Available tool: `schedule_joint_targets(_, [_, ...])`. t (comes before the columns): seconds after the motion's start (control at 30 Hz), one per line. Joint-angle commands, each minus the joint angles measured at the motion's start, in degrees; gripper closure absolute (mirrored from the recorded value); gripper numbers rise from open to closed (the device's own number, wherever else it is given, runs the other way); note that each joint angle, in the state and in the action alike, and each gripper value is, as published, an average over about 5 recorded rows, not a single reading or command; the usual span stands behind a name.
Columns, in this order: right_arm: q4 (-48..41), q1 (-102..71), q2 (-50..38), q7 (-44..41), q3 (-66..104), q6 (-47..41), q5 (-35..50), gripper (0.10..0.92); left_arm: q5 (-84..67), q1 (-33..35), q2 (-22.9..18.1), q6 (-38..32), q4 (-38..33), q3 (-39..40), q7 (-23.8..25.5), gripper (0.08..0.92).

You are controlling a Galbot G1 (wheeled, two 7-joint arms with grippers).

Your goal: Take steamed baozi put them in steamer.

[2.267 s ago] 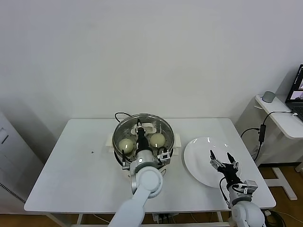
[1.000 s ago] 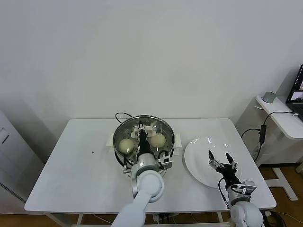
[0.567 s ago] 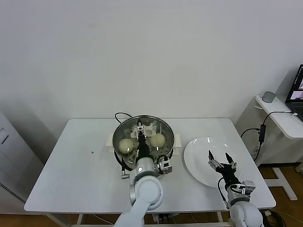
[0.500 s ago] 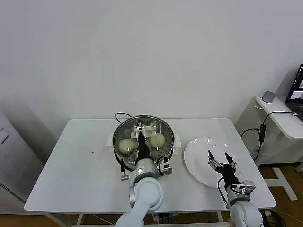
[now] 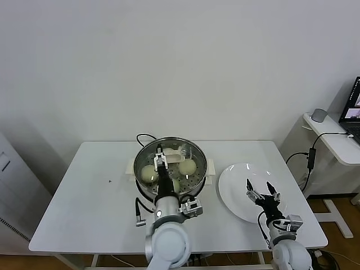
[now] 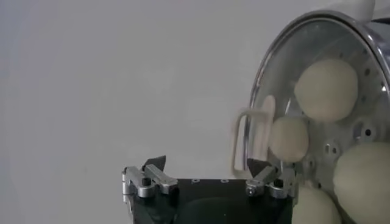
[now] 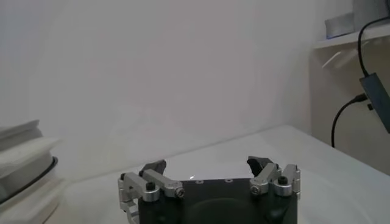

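Four cream-white baozi [image 5: 188, 166] sit in a shiny silver steamer [image 5: 194, 151] whose floor is dotted with round holes. The plate [image 5: 233, 185] is plain white, as are the tabletop [image 5: 90, 191] and the wall [image 5: 169, 62]. A black cord [image 5: 140, 136] trails behind.

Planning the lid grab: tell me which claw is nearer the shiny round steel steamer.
Left. The left claw hangs open over the shiny round steel steamer; the right claw hovers open above the flat white plate beside it.
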Motion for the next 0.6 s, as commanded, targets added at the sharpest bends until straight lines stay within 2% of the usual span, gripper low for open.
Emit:
schedule_joint_targets(0.03, [1.51, -1.84, -0.22, -3.41, -0.48, 1.54, -0.01, 0.203, -18.08, 5.39, 3.05, 0.49, -8.5, -9.93, -13.77, 0.177])
schedule_joint_targets(0.17, [3.08, -3.22, -0.64, -6.01, -0.9, 3.31, -0.82, 0.203, -35.83, 7.09, 7.06, -6.06, -10.74, -16.81, -21.48, 0.177])
schedule_joint_targets(0.27, [4.78, -4.16, -0.99, -6.03, -1.62, 3.9, -1.23, 0.203, -50.03, 8.92, 8.12, -16.6, -12.0, -22.94, -24.83, 0.177])
schedule_joint_targets(0.4, [6.26, -4.91, 0.4, -6.03, -1.39, 4.03, -3.86, 0.203, -64.66, 12.07, 7.53, -31.81, -12.27, -31.13, -27.94, 0.177])
schedule_joint_targets(0.6, [6.83, -6.4, 1.09, -6.08, -1.35, 5.15, -5.04, 0.203, -70.16, 18.05, 4.18, -42.65, -10.27, -37.03, -31.34, 0.177])
